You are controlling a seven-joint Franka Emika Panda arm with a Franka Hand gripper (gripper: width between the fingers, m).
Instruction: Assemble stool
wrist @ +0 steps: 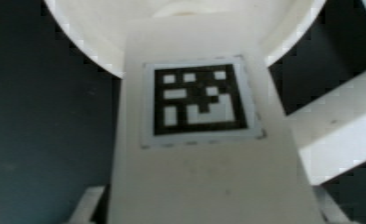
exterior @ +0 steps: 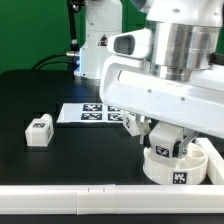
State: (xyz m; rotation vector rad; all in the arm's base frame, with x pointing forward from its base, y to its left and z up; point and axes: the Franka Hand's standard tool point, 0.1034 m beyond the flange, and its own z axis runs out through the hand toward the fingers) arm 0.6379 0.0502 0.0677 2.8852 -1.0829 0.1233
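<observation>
The stool's round white seat (exterior: pixel 160 172) lies at the exterior view's lower right, with a tag on its side wall. My gripper (exterior: pixel 160 138) hangs right over it, shut on a blocky white leg (exterior: pixel 168 150) that bears a black-and-white tag. In the wrist view that leg (wrist: pixel 201 98) runs from between my fingers (wrist: pixel 91 205) out to the seat's (wrist: pixel 91 40) hollow, where its far end meets the seat. I cannot tell how deep it sits. A second loose leg (exterior: pixel 38 130) lies on the black table at the exterior view's left.
The marker board (exterior: pixel 92 113) lies flat behind the gripper. A long white rail (exterior: pixel 90 200) runs along the table's front edge. Another white part (exterior: pixel 212 160) runs beside the seat on the exterior view's right; in the wrist view a slanted white bar (wrist: pixel 349 125) shows there.
</observation>
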